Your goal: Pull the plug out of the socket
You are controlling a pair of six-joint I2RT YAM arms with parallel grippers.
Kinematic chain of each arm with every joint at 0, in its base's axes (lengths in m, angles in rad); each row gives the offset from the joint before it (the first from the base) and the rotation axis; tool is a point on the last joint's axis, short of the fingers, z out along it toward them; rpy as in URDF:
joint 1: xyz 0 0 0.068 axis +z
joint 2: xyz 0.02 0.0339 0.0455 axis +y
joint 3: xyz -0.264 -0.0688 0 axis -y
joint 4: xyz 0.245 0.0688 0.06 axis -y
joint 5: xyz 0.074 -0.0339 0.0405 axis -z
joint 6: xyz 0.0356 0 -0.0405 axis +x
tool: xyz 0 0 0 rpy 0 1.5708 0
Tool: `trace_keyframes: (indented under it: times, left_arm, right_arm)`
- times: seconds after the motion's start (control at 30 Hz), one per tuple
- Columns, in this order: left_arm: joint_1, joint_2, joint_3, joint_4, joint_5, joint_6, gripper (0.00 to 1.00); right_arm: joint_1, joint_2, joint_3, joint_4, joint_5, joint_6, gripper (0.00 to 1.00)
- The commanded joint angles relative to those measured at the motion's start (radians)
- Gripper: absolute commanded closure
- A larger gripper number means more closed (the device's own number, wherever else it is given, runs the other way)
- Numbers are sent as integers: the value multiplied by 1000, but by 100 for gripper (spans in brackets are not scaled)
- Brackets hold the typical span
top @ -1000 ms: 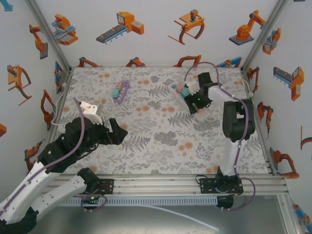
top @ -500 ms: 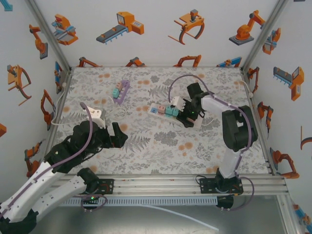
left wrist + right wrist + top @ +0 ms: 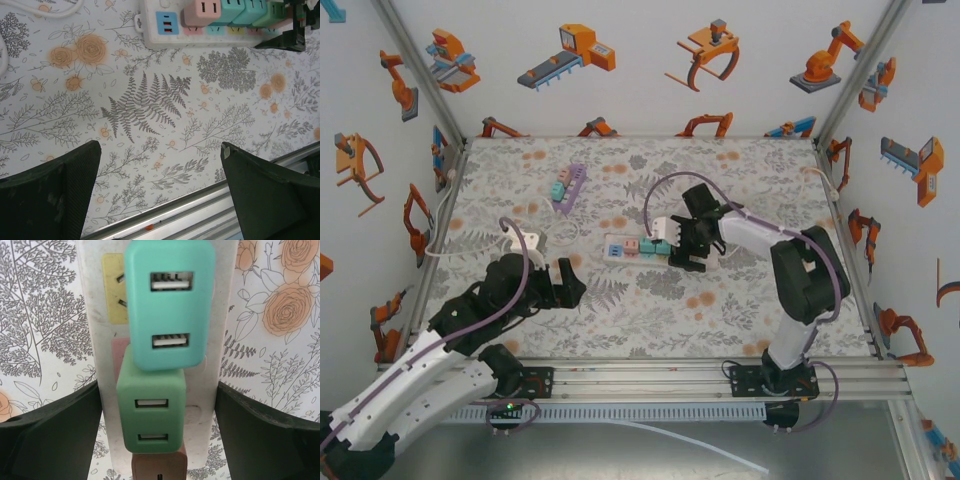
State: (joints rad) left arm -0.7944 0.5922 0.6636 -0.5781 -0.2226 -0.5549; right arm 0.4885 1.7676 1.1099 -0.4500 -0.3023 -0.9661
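Plug adapters (image 3: 648, 246) sit in a tight row on a white power strip (image 3: 613, 248) that lies crosswise at mid-table on the floral cloth (image 3: 650, 310), within reach of both arms. The right gripper (image 3: 676, 248) straddles the strip's right end. In its wrist view the jaws are spread and one dark finger (image 3: 55, 437) stands hard against each side wall, but whether they pinch the strip or only flank it cannot be told. That stance looks meant to grasp an adapter and pull it out. The left gripper (image 3: 566, 286) hovers high over bare cloth between the strip and the front rail (image 3: 200, 212). Its jaws are spread wide and carry nothing. As a holder, the strip is well stocked: a pink adapter (image 3: 202, 10) sits beside the blue USB panel (image 3: 166, 22), followed by two teal adapters (image 3: 170, 305) and a green adapter (image 3: 151, 415), each pushed fully home. A darker block (image 3: 159, 469) sits at the frame's lower edge, and one yellow socket (image 3: 112, 285) shows beside the teal body. Near the far left corner, well apart, a purple strip (image 3: 572, 180) holds small blocks of its own.
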Motion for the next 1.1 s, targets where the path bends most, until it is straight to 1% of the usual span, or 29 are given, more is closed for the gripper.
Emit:
trace_keyframes:
  times: [0.0, 0.13, 0.2, 0.3, 0.4, 0.47, 0.53, 0.6, 0.67, 0.73, 0.8, 0.87, 0.9, 0.97, 1.07]
  left_arm:
    - [-4, 7, -12, 54, -18, -13, 3]
    - [-3, 44, -3, 75, -16, -15, 3]
    - [-3, 67, 4, 82, -14, -11, 3]
    - [-3, 106, 16, 100, -23, -14, 3]
    - [-2, 154, 43, 82, -90, -74, 3]
    - [2, 197, 73, 58, -148, -131, 3]
    - [18, 242, 99, 46, -171, -172, 3]
    - [63, 284, 119, 61, -127, -215, 3]
    - [127, 330, 136, 104, -23, -271, 3]
    - [179, 392, 172, 113, 58, -332, 3]
    - [212, 460, 221, 103, 106, -332, 3]
    - [229, 528, 278, 92, 126, -307, 2]
    - [234, 555, 296, 94, 134, -299, 2]
    - [254, 606, 323, 111, 165, -310, 1]
    - [307, 712, 373, 123, 280, -350, 1]
  right_arm:
    - [1, -76, -16, 59, -35, 32, 18]
    - [1, -158, -28, 75, -67, 59, 13]
    - [1, -203, -37, 87, -81, 70, 12]
    - [1, -275, -42, 118, -117, 133, 12]
    - [1, -353, -42, 182, -161, 274, 12]
    - [1, -398, -45, 262, -163, 451, 12]
    - [1, -422, -45, 316, -156, 606, 12]
    - [1, -429, -47, 353, -161, 728, 14]
    - [1, -422, -42, 373, -164, 838, 16]
    - [1, -403, -32, 381, -166, 938, 17]
    - [2, -371, 1, 355, -152, 1020, 19]
    - [7, -330, 51, 293, -125, 1074, 21]
    - [11, -312, 73, 264, -115, 1076, 21]
    - [33, -277, 106, 216, -89, 1029, 22]
    - [74, -220, 141, 191, -90, 908, 21]
